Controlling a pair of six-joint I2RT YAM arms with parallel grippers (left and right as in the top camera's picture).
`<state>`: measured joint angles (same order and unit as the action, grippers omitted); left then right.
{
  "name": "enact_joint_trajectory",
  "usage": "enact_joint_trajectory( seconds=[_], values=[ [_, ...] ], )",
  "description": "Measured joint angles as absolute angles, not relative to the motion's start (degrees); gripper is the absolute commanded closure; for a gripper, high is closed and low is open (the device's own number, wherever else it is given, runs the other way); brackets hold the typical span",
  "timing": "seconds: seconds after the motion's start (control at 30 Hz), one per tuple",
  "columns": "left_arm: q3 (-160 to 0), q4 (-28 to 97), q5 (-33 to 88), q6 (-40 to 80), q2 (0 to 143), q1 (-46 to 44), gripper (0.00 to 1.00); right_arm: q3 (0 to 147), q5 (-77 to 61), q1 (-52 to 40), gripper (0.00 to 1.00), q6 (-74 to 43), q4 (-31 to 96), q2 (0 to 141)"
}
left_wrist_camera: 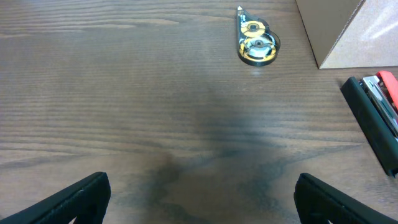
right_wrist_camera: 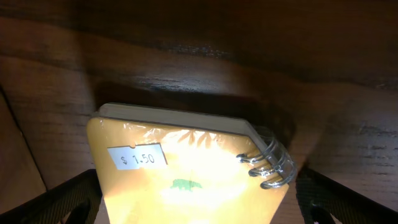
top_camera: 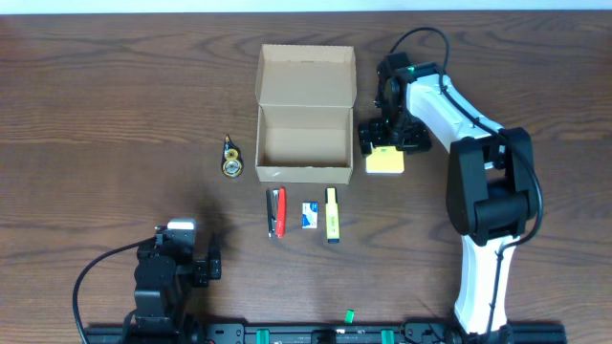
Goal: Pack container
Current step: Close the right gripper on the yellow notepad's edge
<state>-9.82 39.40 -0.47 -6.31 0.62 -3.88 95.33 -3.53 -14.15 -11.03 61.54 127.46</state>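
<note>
The container [top_camera: 305,173], a tan cardboard box, stands open in the middle of the table with its flap lid folded back; one corner [left_wrist_camera: 339,31] shows in the left wrist view. Just right of it lies a yellow spiral notepad [top_camera: 384,163] with a price sticker. My right gripper [top_camera: 390,143] hangs low over this pad [right_wrist_camera: 186,180], open, a finger on each side and not pressing it. My left gripper [top_camera: 182,241] rests open near the front left of the table, with only bare wood between its fingers [left_wrist_camera: 74,199].
A correction tape dispenser [top_camera: 230,158] [left_wrist_camera: 256,43] lies left of the box. In front of the box lie a red-and-black stapler [top_camera: 275,211] [left_wrist_camera: 373,121], a small white-and-blue pack [top_camera: 310,215] and a yellow highlighter [top_camera: 331,213].
</note>
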Motion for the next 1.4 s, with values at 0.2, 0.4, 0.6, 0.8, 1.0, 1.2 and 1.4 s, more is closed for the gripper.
enact_joint_trajectory(
  seconds=[0.2, 0.4, 0.6, 0.8, 1.0, 1.2, 1.4],
  values=[
    [-9.8, 39.4, -0.5, -6.3, 0.6, -3.9, 0.05, 95.3, -3.4, -14.2, 0.10, -10.9, 61.6, 127.5],
    [-9.8, 39.4, -0.5, -6.3, 0.6, -3.9, 0.05, 95.3, -3.0, -14.2, 0.17, -10.7, 61.7, 127.6],
    [-9.8, 39.4, -0.5, -6.3, 0.6, -3.9, 0.05, 95.3, -3.0, -14.2, 0.18, -10.7, 61.5, 127.6],
    [-9.8, 39.4, -0.5, -6.3, 0.6, -3.9, 0.05, 94.0, -2.9, -14.2, 0.18, -10.7, 59.9, 127.0],
    [-9.8, 39.4, -0.5, -6.3, 0.6, -3.9, 0.05, 91.9, -2.7, -14.2, 0.43, -10.6, 58.0, 125.8],
    [-9.8, 39.4, -0.5, -6.3, 0.6, -3.9, 0.05, 91.7, -2.7, -14.2, 0.55, -10.6, 57.8, 125.7],
    [-9.8, 39.4, -0.5, -6.3, 0.6, -3.9, 0.05, 92.1, -2.8, -14.2, 0.63, -10.6, 59.5, 125.7]
  ],
)
